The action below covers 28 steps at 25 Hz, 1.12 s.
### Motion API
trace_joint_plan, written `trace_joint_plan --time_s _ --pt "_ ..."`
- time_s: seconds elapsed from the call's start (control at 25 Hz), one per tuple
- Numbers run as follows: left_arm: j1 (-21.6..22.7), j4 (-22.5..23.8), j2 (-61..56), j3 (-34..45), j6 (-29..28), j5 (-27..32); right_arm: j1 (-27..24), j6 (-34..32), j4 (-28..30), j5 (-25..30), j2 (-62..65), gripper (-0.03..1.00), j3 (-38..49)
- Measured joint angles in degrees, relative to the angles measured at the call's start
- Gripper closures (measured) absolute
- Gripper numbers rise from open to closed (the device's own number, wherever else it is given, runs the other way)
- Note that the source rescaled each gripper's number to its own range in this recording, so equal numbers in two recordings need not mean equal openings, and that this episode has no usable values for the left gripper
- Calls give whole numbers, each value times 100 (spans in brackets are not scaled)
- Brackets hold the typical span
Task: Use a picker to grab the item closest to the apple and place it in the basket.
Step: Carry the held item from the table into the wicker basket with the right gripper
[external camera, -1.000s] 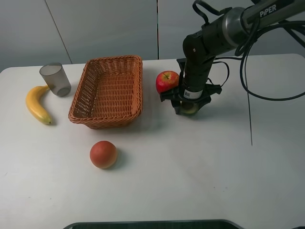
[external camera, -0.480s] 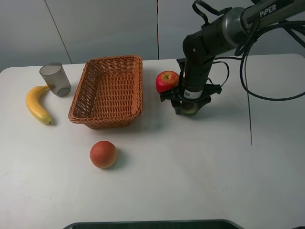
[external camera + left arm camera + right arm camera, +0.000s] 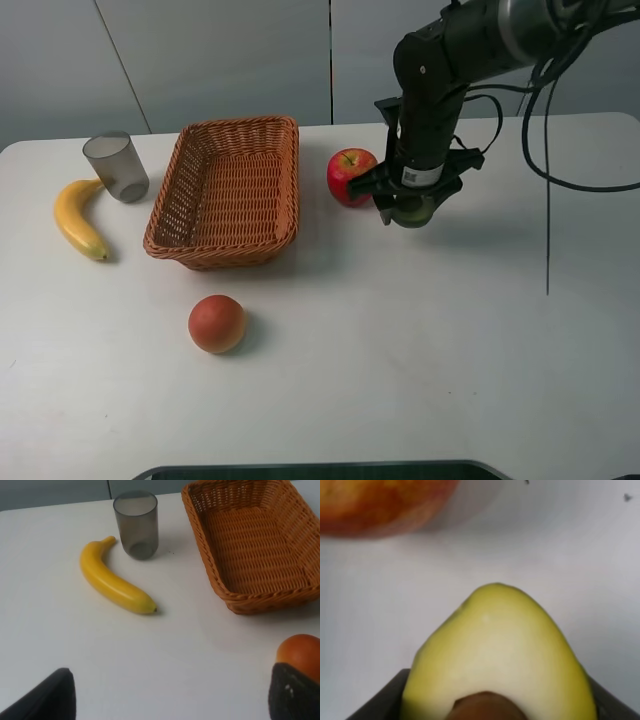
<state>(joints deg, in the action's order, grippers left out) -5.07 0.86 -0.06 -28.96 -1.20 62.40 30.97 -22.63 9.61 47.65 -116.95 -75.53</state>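
Note:
A red apple [image 3: 349,171] sits on the white table just right of the wicker basket [image 3: 230,190]. My right gripper [image 3: 410,212] hangs right beside the apple, shut on a halved avocado [image 3: 409,213] and holding it a little above the table. In the right wrist view the avocado's pale green flesh [image 3: 500,660] fills the space between the jaws, with the apple [image 3: 380,502] close behind. My left gripper [image 3: 170,682] is open over the table with nothing between its dark fingers [image 3: 47,697]; it does not show in the exterior view.
A banana [image 3: 76,217] and a grey cup [image 3: 116,166] lie left of the basket. An orange-red round fruit [image 3: 217,323] sits in front of the basket, also showing as the fruit [image 3: 300,652] by my left finger. Black cables [image 3: 545,150] hang at the right.
My right gripper has risen and shifted slightly right with the avocado, which has come up off the table. The apple and everything else stay put.

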Motion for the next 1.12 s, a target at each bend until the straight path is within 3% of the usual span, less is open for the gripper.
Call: trace_joint_plan --time_s 0.2,0.44,0.84,1.12 --pt "0 0 0 0 0 0 271 623 -370 316 596 95 28" --pt "0 0 0 0 0 0 565 750 -588 191 862 95 -134" --pt "0 0 0 0 0 0 1077 1074 -604 351 73 95 -1846" --pt "0 0 0 0 0 0 1411 1115 -604 172 -827 95 -3090"
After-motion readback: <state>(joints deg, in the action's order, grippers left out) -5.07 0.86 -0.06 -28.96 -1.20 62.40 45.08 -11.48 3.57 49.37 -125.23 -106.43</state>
